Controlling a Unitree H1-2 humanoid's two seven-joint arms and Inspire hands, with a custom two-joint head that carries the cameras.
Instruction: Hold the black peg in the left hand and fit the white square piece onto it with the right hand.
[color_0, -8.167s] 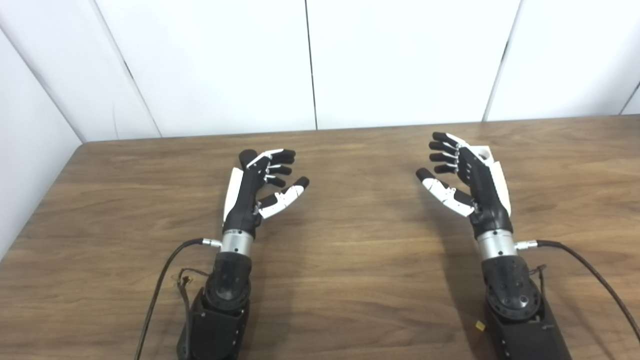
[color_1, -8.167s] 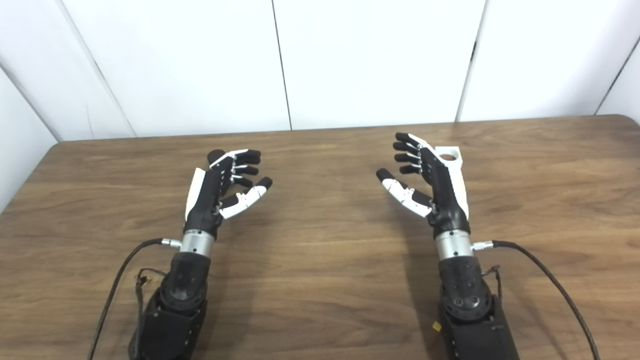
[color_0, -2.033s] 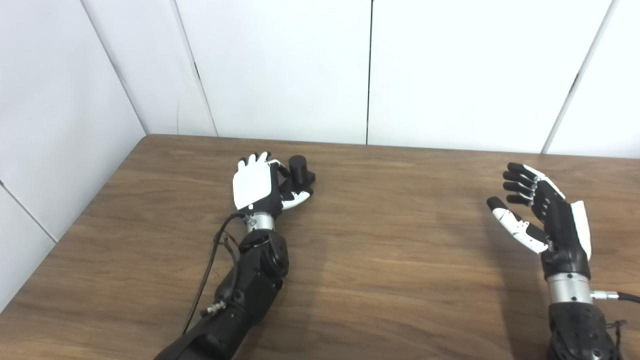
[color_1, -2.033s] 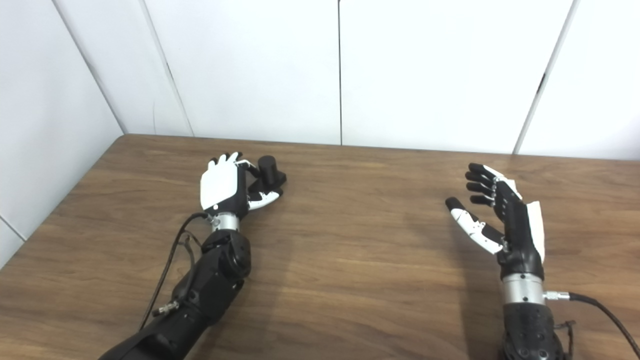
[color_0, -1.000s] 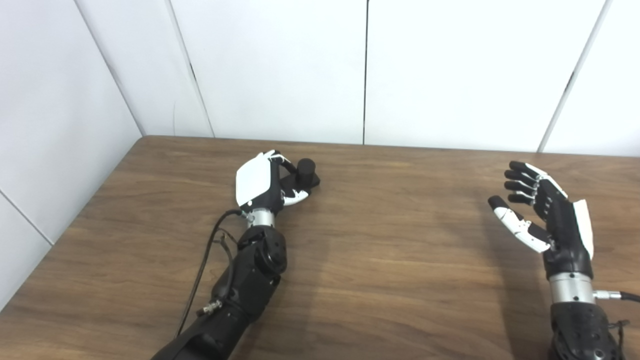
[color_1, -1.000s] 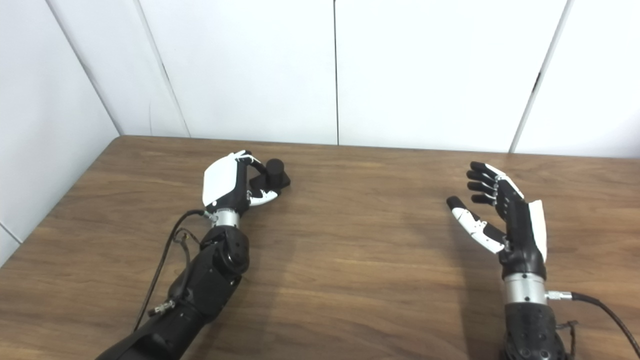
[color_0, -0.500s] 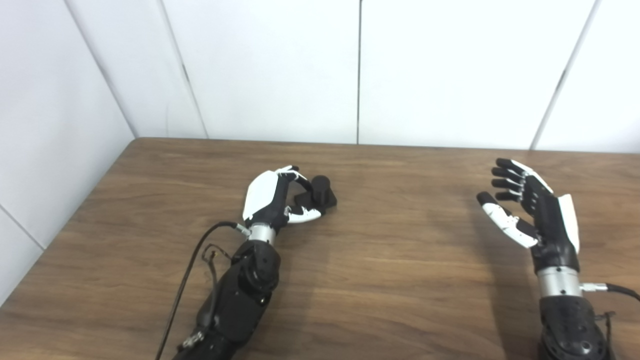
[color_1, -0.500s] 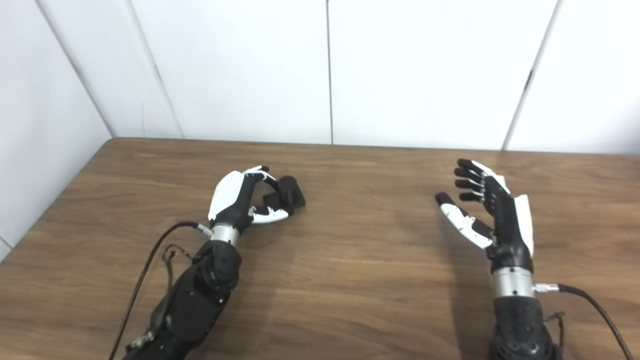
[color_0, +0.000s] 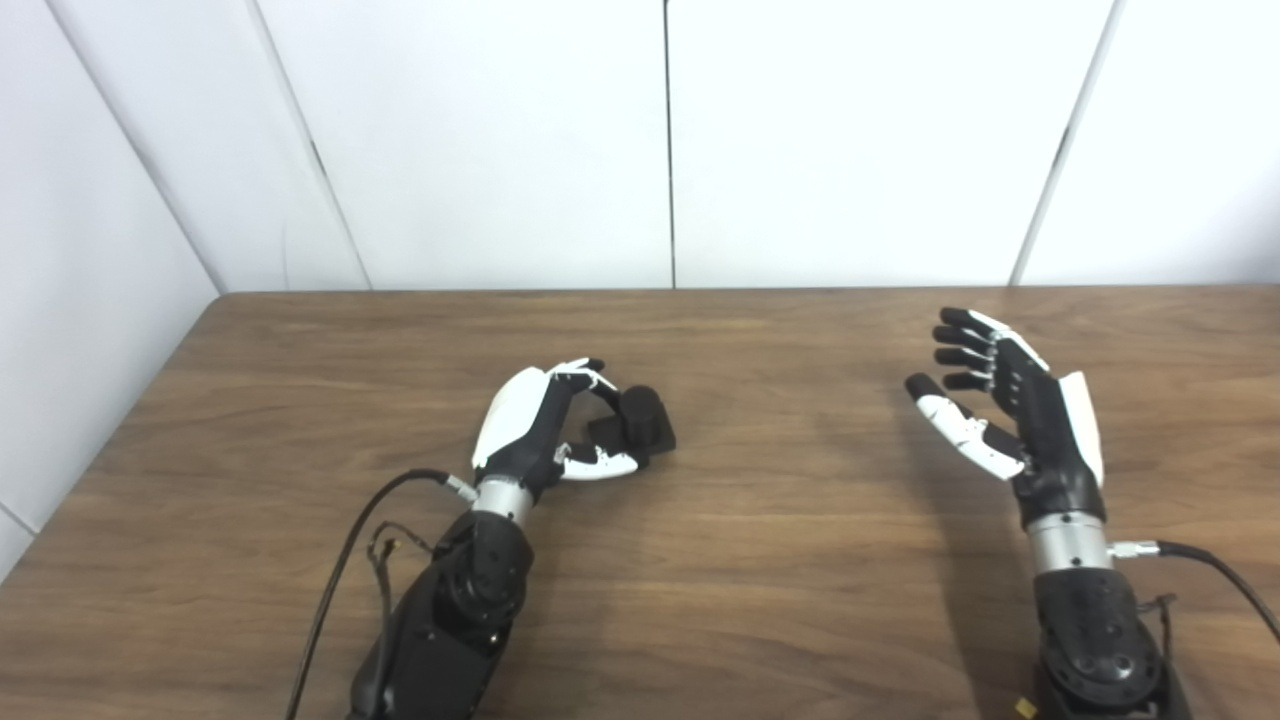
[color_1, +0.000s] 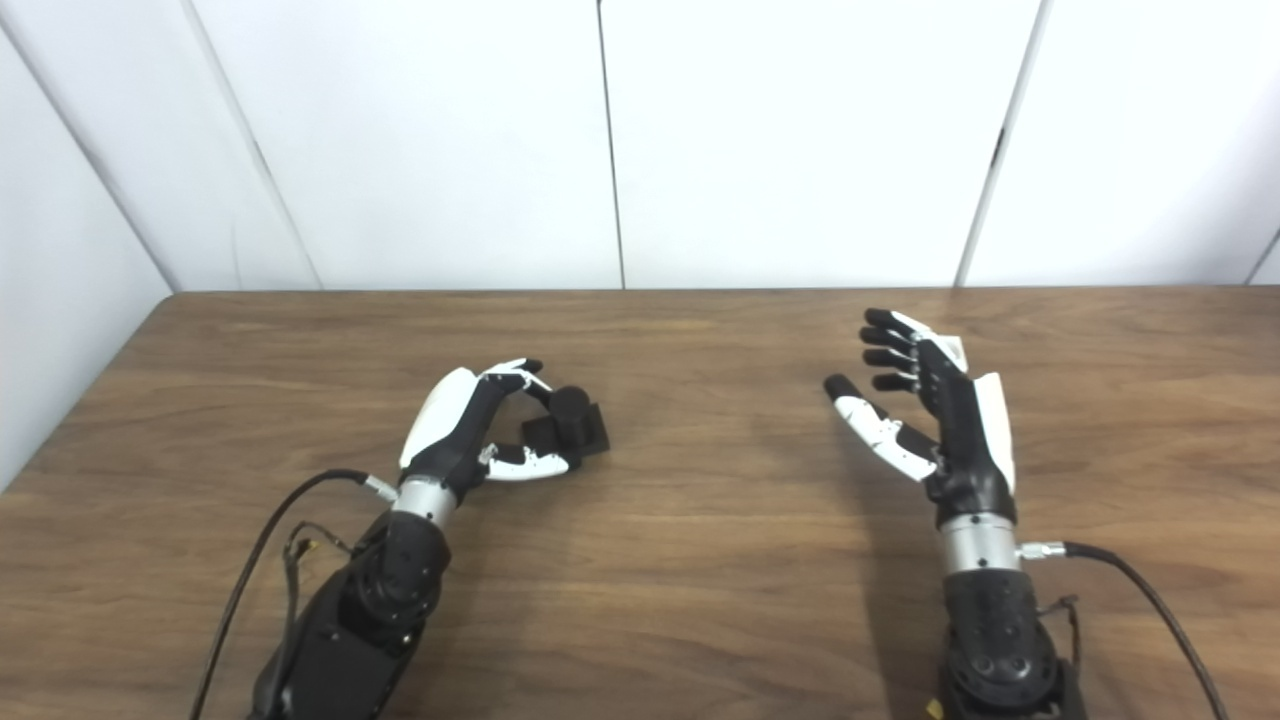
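We are curling our left hand (color_0: 535, 425) around the peg (color_0: 637, 420), fingers arching over its top and thumb reaching in low at its base, so the hand is closing on it; whether the peg is lifting clear of the table (color_0: 760, 560) or still sitting on it, we cannot tell. The peg is between our fingertips and thumb, looking upright rather than tipped.

Our right hand (color_1: 935, 415) is hovering well apart from the left, palm turned inward, fingers spread and holding nothing. The white piece is hard to find: we are seeing only a small white sliver behind the right hand's fingers in the right eye view, and we cannot tell whether that is the piece or part of the hand's own shell.

What could go wrong, as we are judging it: the grip looks like it is catching the peg at fingertip and thumb only, so the peg could be rolling or twisting out as we raise it, and a tilted peg would be leaving the hole no straight path. The right hand, reaching for a piece hidden behind itself, could be nudging it farther off instead of pinching it.

We are seeing no containers here.
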